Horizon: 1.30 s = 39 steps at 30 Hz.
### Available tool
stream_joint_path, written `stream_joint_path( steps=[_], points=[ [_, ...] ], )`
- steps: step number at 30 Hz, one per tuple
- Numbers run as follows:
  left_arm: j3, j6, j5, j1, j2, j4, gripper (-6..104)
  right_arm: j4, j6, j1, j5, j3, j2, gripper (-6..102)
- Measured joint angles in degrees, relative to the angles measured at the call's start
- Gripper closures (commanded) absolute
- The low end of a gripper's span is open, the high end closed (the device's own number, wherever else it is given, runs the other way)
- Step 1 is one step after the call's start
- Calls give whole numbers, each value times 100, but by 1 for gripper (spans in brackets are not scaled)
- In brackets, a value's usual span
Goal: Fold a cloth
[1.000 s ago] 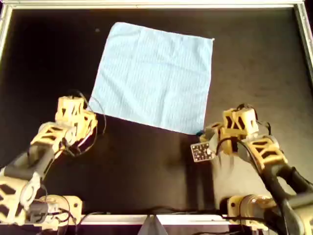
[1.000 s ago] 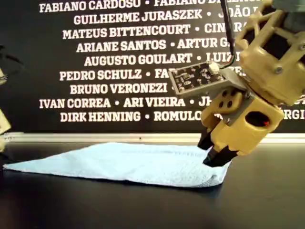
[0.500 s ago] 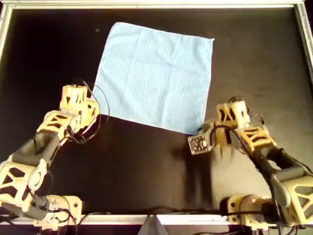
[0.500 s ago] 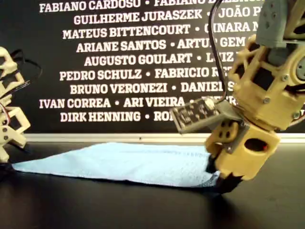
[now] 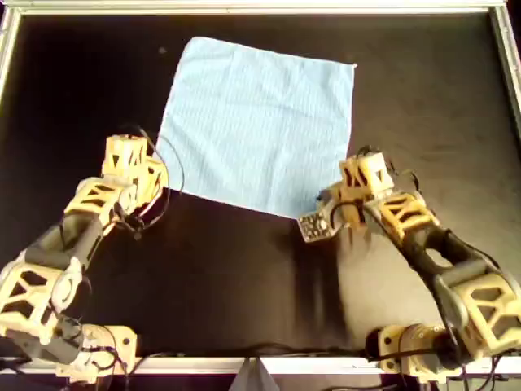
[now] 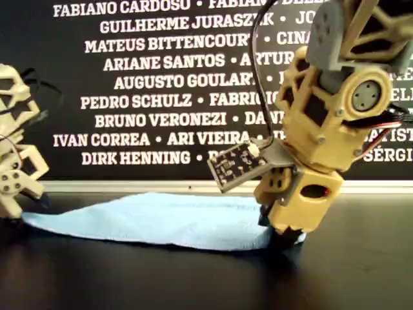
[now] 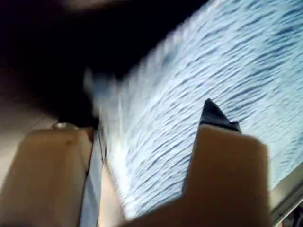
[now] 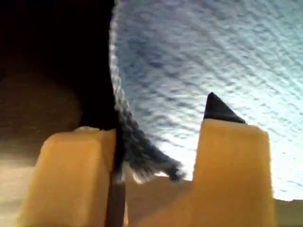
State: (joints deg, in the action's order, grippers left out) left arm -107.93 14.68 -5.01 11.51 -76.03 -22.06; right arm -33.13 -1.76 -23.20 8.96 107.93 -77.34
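The pale blue cloth (image 5: 260,122) lies flat on the black table and shows low in the exterior view (image 6: 174,219). One arm (image 5: 122,175) stands at its near left corner in the overhead view. The other arm (image 5: 374,199) is down on its near right corner (image 6: 303,194). The wrist views do not tell which arm is which. My first gripper (image 7: 142,118) is open, with the cloth (image 7: 227,61) spread under and between its jaws, just inside a corner. My second gripper (image 8: 147,116) is open and straddles a curled cloth corner (image 8: 156,168) that lies against one finger.
A metal frame (image 5: 244,6) rims the table. A dark wall with white names (image 6: 161,64) stands behind it. A small circuit board (image 6: 235,165) juts out from the arm on the exterior view's right. The arm bases (image 5: 415,346) sit at the near edge.
The arm on the overhead view's right has moved up-left and come down onto the near right corner. The other arm has edged closer to the near left corner. The cloth stays flat.
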Motion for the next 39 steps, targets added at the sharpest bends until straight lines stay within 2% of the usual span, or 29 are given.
stream_joint_path(
  steps=[11, 13, 15, 18, 22, 25, 27, 31, 39],
  points=[
    [70, 0, 18, 0, 35, 0, 30, 35, 0, 0, -18, -149, 88, 30],
    [70, 0, 18, 0, 35, 0, 35, 35, 0, 0, -18, -149, 88, 30],
    [70, 0, 18, 0, 35, 0, 46, 35, 0, 0, -18, -149, 88, 32],
    [70, 0, 18, 0, 35, 0, 65, 35, 0, 0, -18, -149, 88, 45],
    [70, -9, -26, 0, -35, 0, 86, 35, 0, 0, -18, -149, 88, 71],
    [70, -18, -26, 0, -35, 0, 97, 35, 0, 0, -18, -149, 88, 93],
    [70, -18, -26, 0, -35, 0, 100, 35, 0, 0, -18, -149, 88, 100],
    [62, -18, -26, 0, -44, 18, 100, 35, 0, 0, -18, -149, 88, 94],
    [-527, 0, -44, 0, -712, -70, 100, 35, 0, 26, -88, -132, -53, 94]
  ],
)
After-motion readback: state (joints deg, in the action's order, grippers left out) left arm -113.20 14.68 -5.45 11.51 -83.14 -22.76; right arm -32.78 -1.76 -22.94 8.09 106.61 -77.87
